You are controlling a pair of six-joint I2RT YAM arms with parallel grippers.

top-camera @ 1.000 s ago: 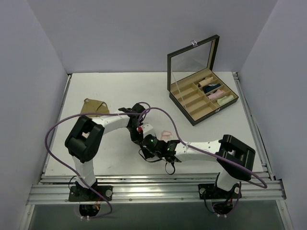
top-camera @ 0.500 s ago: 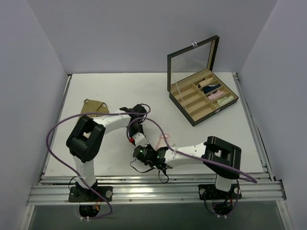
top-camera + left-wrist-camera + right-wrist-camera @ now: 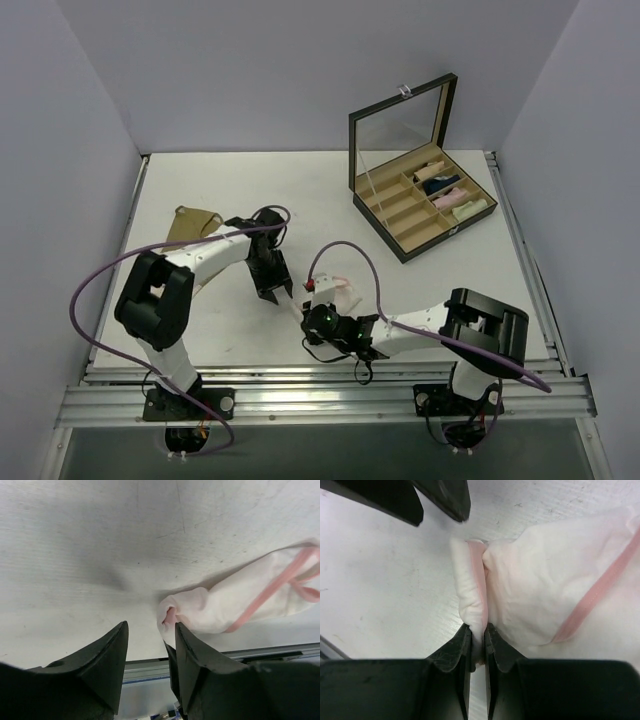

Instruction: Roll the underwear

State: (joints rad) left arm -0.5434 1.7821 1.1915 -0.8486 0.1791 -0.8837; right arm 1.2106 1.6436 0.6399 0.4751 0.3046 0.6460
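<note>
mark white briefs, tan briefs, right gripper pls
white briefs (image 3: 545, 580), right wrist view, flat cloth beside the pinched fold.
tan briefs (image 3: 193, 222), top view, middle of the cloth.
right gripper (image 3: 477, 630), right wrist view, between fingertips clamping the fold.

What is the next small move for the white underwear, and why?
Probably the right end effector, shut on a folded edge of the white underwear, should turn that edge over onto the flat cloth to begin the roll. The left end effector is open beside the cloth, holding nothing.
</note>
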